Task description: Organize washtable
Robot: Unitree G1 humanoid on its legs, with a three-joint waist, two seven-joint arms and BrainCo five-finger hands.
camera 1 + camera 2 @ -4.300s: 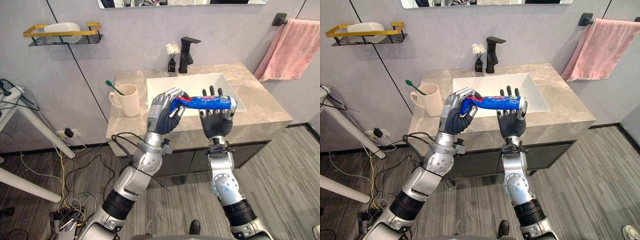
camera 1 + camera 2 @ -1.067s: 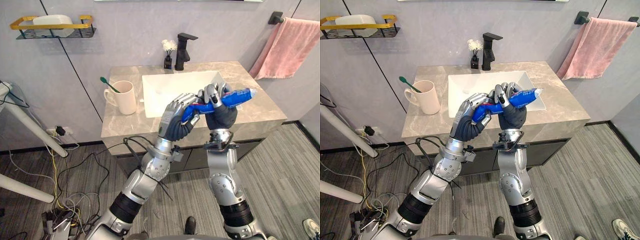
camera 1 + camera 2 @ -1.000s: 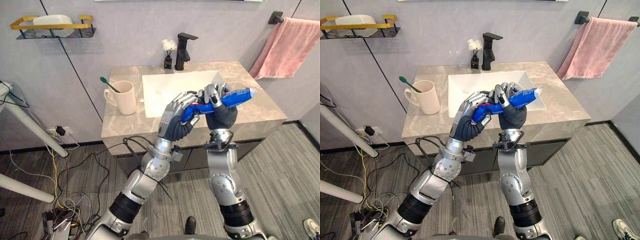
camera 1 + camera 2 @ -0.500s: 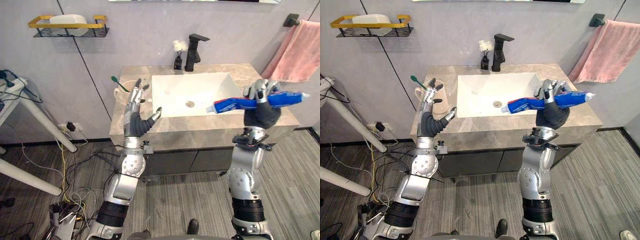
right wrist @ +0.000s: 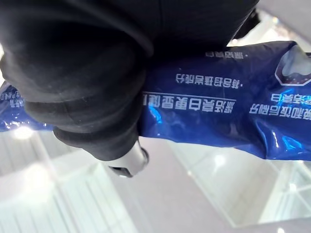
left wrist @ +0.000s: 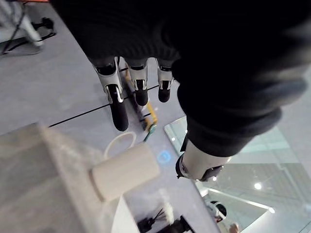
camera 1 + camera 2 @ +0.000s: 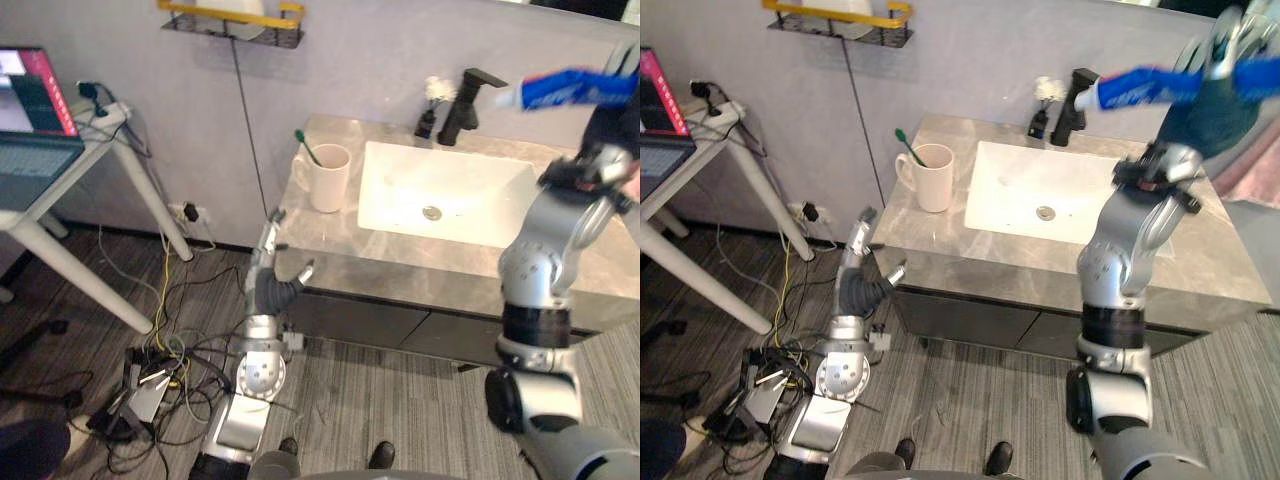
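My right hand (image 7: 1218, 112) is raised high above the back right of the washtable (image 7: 340, 235), shut on a blue toothpaste tube (image 7: 1135, 85) that lies crosswise with its white cap toward the faucet. Up close, the tube (image 5: 218, 116) runs across behind the hand's dark cover. My left hand (image 7: 272, 285) hangs open in front of the counter's left front edge, about level with its top, fingers (image 6: 118, 104) straight and holding nothing. A cream cup (image 7: 329, 177) with a green toothbrush (image 7: 306, 148) stands at the counter's left.
A white sink (image 7: 400, 190) is set into the marble counter, with a black faucet (image 7: 465, 92) and a small vase of white flowers (image 7: 431, 100) behind it. A yellow-railed wall shelf (image 7: 230, 22) hangs up left. A side table with a laptop (image 7: 35, 120) stands left. A pink towel (image 7: 1250, 165) hangs right.
The whole picture has shifted, so the camera moved. The right hand has lifted the tube higher. The left hand has lowered and drawn back to the counter's front edge, fingers now straight.
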